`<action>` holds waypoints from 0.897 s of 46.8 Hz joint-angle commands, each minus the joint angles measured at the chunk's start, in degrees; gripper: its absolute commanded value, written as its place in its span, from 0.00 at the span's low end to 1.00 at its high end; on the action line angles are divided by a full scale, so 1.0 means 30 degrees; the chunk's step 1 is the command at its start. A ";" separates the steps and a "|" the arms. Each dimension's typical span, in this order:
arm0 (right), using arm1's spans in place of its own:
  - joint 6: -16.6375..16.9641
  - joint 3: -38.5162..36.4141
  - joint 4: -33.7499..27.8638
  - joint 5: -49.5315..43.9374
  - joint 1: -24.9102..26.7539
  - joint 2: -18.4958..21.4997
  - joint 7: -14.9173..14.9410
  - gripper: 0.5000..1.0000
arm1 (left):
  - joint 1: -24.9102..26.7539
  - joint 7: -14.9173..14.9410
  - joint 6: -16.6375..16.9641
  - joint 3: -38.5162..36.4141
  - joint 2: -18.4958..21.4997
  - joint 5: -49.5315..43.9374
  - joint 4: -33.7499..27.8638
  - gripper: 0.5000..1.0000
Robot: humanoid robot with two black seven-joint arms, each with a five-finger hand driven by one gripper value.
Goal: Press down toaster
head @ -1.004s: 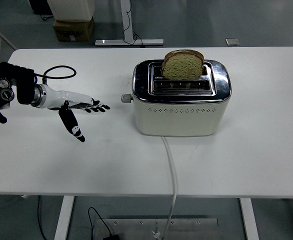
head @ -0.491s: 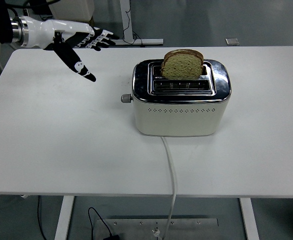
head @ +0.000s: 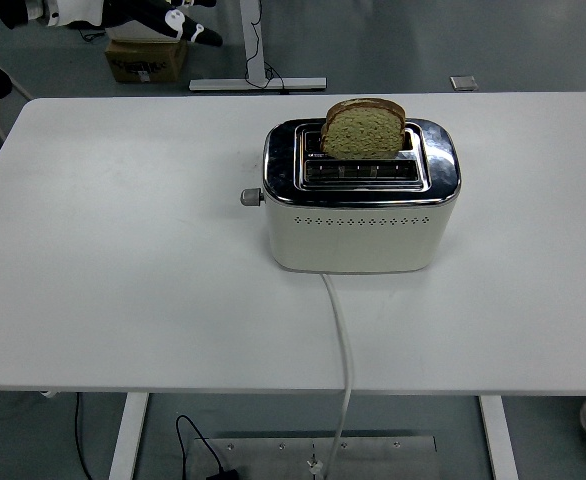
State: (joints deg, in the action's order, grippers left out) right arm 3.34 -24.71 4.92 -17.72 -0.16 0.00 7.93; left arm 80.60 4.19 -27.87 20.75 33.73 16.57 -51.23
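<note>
A cream toaster (head: 361, 228) with a chrome top stands a little right of the table's middle. A slice of brown bread (head: 364, 129) sticks up out of its far slot; the near slot holds nothing. The lever knob (head: 250, 197) projects from the toaster's left end, near the top of its travel. My left hand (head: 181, 18) is high at the picture's top left, far from the toaster and partly cut off by the edge. Its black fingers are spread and hold nothing. The right arm does not show.
The toaster's white cord (head: 339, 330) runs from its front over the table's near edge to the floor. The white table (head: 123, 260) spans the view. A cardboard box (head: 145, 58) sits on the floor beyond the far left corner.
My left arm has swung up and away, from low over the table's left side to the picture's top left corner. The toaster, lever and bread have not moved.
</note>
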 commanded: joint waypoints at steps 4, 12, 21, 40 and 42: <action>0.0000 0.0033 0.0000 0.0019 -0.0006 0.0001 -0.0006 1.00 | -0.0207 -0.1015 0.0762 0.0055 -0.0520 -0.2970 0.1429 1.00; 0.0000 -0.0025 0.0000 0.0049 -0.0006 0.0001 0.0023 1.00 | -0.0851 -0.1514 0.1467 0.0348 -0.1165 -0.5549 0.2719 1.00; 0.0000 -0.0054 0.0000 0.0049 -0.0035 0.0001 0.0023 1.00 | -0.2373 -0.1573 0.1877 0.1490 -0.1809 -0.7426 0.4066 1.00; 0.0000 -0.0025 0.0000 -0.0039 -0.0035 0.0001 0.0023 1.00 | -0.6622 -0.3741 0.3048 0.4391 -0.2044 -0.7574 0.5152 1.00; 0.0000 -0.0025 0.0000 -0.0039 -0.0035 0.0001 0.0023 1.00 | -0.6886 -0.3770 0.3136 0.4391 -0.2044 -0.7574 0.5181 1.00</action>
State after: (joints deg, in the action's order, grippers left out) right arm 3.34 -24.78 4.92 -17.84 -0.26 0.00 8.00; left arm 61.03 -7.02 -18.93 33.85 27.59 -6.14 -35.72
